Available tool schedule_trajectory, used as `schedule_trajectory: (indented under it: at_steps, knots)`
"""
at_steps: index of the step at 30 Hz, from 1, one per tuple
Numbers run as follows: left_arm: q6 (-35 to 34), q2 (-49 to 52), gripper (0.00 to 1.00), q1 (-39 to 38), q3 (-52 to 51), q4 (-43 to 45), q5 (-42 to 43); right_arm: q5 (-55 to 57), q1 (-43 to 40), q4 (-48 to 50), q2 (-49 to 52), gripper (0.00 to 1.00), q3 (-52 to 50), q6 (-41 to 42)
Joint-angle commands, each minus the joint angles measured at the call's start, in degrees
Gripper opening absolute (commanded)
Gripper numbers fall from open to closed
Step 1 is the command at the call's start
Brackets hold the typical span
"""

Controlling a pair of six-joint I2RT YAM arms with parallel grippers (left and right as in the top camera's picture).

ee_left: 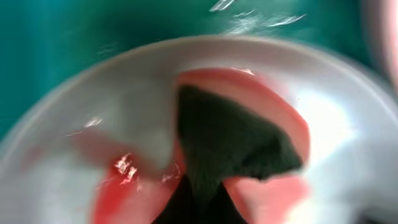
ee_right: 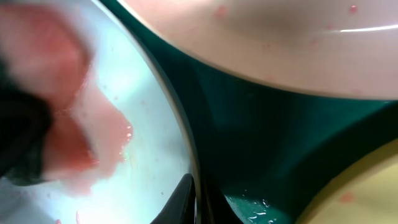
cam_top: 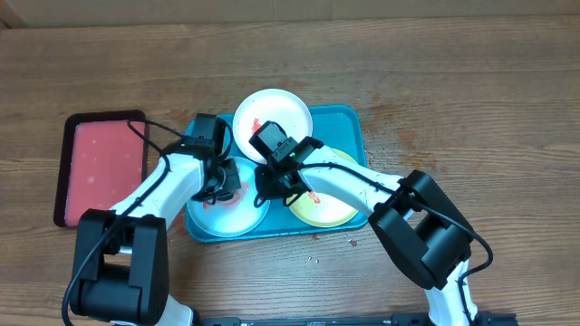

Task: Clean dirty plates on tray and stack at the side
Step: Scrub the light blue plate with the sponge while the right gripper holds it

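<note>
Rear plate [cam_top: 272, 110], front-left plate [cam_top: 237, 214] and front-right plate [cam_top: 328, 210] in the tray [cam_top: 350, 123]; smaller tray [cam_top: 100, 167] left of it.

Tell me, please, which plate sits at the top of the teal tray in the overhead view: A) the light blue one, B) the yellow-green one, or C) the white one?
C: the white plate lies at the top of the tray, while the light blue plate is lower left and the yellow-green plate lower right.
</note>
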Motion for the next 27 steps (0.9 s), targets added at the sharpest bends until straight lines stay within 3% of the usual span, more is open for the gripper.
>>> schedule_trajectory:
  at_steps: [1,6,10,12,16,21,27]
  knots:
    - [-1.7,3.3,0.04,2.7,-1.7,-5.5,-14.6,1.5,0.3,-0.7,0.0,0.05,-1.2,0.0]
    - [-4.2,3.2,0.04,3.7,0.7,-10.8,-20.8,1.5,0.3,-0.7,0.0,0.05,-1.2,0.0]
    - [-4.0,3.2,0.04,3.6,3.3,-11.6,-18.7,1.5,0.3,-0.7,0.0,0.05,-1.2,0.0]
    - [-3.4,3.2,0.04,3.5,3.9,-10.1,-13.0,1.5,0.3,-0.6,0.0,0.05,-1.2,0.0]
    - [1.4,3.9,0.04,3.3,2.8,-3.7,6.4,1.5,0.3,-0.4,0.0,0.06,-1.2,0.0]
    - [1.2,6.1,0.04,2.0,0.5,1.7,14.7,1.5,0.3,-0.5,0.0,0.06,-1.2,0.0]
    - [3.5,7.1,0.04,0.9,0.5,2.4,17.5,1.5,0.3,-0.5,0.0,0.06,-1.2,0.0]
